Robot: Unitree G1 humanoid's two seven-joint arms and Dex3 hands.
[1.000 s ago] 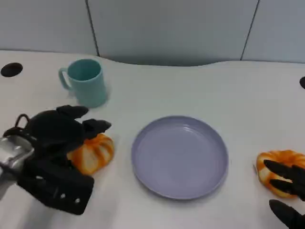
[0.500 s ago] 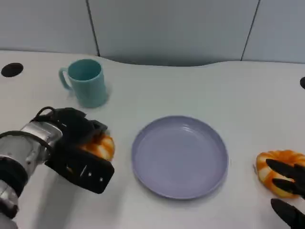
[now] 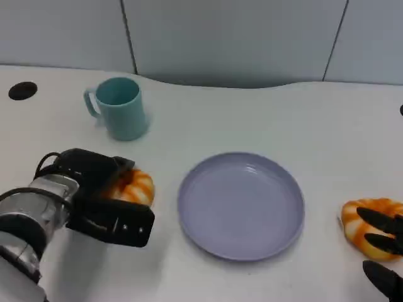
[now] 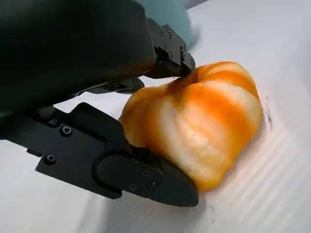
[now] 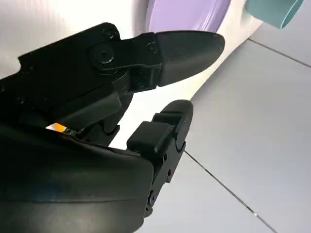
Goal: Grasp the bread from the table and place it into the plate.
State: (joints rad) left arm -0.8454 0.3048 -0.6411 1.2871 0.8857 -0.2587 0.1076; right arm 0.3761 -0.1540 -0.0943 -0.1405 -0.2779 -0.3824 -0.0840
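An orange-and-white striped bread (image 3: 135, 187) lies on the white table just left of the purple plate (image 3: 192, 189). My left hand (image 3: 94, 196) covers its near side and is starting to close on it. In the left wrist view a fingertip presses the top of the bread (image 4: 209, 121) and the thumb (image 4: 136, 174) lies against its lower side; the bread still rests on the table. A second striped bread (image 3: 364, 221) lies to the right of the plate. My right hand (image 3: 385, 251) hovers at its near edge with fingers spread and nothing in them; its fingers (image 5: 146, 53) stand apart in the right wrist view.
A teal mug (image 3: 119, 108) stands behind the left bread, handle to the left. The plate (image 5: 187, 14) and mug (image 5: 272, 12) show at the edge of the right wrist view. A black hole (image 3: 22, 90) marks the table's far left; grey wall panels stand behind.
My left hand has come down and turned onto the left bread, closing its fingers around it. The right hand has risen slightly. The camera has shifted a little.
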